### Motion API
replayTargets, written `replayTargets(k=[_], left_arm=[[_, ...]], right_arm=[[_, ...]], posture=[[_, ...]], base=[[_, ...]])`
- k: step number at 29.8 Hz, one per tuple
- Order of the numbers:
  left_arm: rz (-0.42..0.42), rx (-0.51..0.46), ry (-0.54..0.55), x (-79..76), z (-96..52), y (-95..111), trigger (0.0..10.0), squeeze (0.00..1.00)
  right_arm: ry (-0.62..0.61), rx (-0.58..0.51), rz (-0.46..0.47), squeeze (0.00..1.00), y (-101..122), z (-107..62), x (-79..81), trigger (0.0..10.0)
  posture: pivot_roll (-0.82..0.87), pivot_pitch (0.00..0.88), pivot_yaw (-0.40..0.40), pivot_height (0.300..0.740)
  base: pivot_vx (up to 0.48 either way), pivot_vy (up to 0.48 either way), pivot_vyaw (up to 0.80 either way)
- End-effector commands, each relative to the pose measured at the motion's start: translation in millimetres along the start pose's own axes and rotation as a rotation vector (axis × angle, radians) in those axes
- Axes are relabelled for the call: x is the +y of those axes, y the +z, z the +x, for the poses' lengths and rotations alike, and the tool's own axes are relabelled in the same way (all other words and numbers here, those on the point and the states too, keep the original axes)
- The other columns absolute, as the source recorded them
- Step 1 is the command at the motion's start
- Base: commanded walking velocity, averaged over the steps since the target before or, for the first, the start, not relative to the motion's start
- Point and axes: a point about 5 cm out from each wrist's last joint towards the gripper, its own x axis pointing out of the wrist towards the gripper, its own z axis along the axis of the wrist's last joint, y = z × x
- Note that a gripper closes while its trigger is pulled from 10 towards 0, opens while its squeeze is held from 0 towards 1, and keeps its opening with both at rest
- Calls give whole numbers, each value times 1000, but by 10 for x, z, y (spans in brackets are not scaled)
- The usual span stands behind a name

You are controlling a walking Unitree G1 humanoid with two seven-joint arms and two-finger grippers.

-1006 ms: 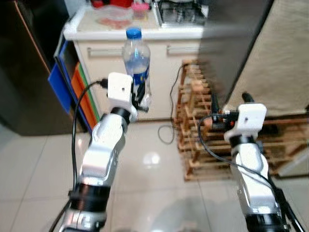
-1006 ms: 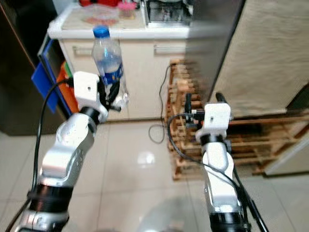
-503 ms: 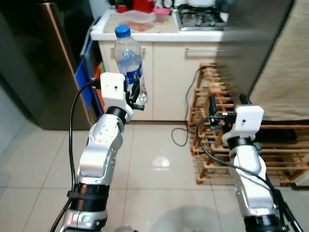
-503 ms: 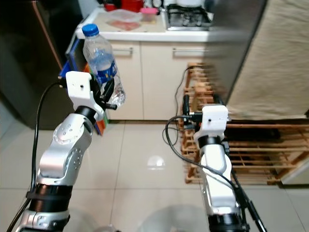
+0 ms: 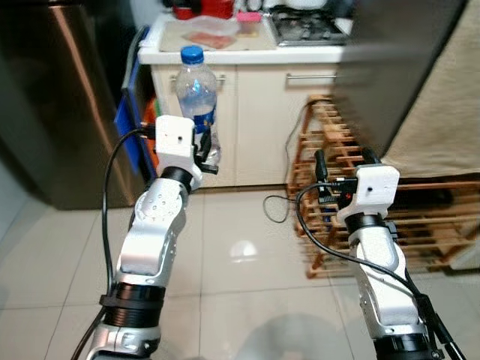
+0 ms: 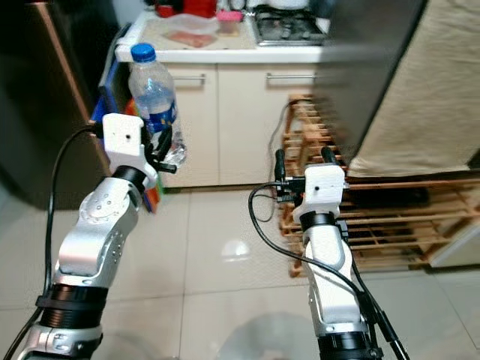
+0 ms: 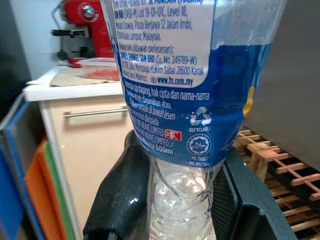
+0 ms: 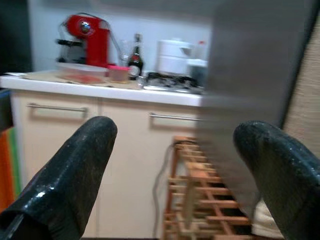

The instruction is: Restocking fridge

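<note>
Carrying the water bottle (image 5: 196,90) upright, the left hand (image 5: 201,147) stays clamped on its clear base, raised in front of the cream cabinet (image 5: 247,112). Over the last second the whole view swings left, so the robot is turning, not the bottle shifting in the grip. The right hand (image 5: 341,161) rides empty, fingers spread, before the wooden rack (image 5: 330,142). Beyond the cabinet's left side, the dark steel fridge (image 5: 52,97) now looms larger — probably the approach leg, door not yet open.

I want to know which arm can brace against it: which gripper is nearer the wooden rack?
Right. The right gripper hangs open just before the wooden rack; the left gripper, holding the water bottle, is off to the rack's left.
</note>
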Motion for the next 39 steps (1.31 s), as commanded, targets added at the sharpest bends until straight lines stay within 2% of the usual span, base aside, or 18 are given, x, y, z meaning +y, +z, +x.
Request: replayTargets(k=[1,4,7,13,24,33,39], left_arm=[[5,-28,3,-18,25,61,10000,0],[38,-25,48,30,32,56,10000,0],[38,-24,82,59,36,50,10000,0],[28,-29,89,53,36,51,10000,0],[32,-35,87,32,45,55,10000,0],[29,-65,20,19,95,126,10000,0],[54,-50,-19,6,132,121,10000,0]], right_arm=[[1,-3,-7,0,6,18,-14,10000],[5,-2,-5,0,3,21,-1,10000],[10,0,-3,0,0,24,4,10000],[22,5,-8,0,-4,29,7,10000],[33,12,-23,0,-13,65,25,10000],[43,4,-11,0,-14,77,48,10000],[40,26,-11,0,-38,67,66,10000]], posture=[[-63,24,35,740],[-62,25,35,740],[-63,25,32,740],[-63,22,30,740],[-51,4,24,740],[-53,0,27,740],[-60,1,37,740]], base=[[450,0,0],[450,0,0],[450,0,0],[450,0,0],[451,0,587],[464,0,0],[480,0,-133]])
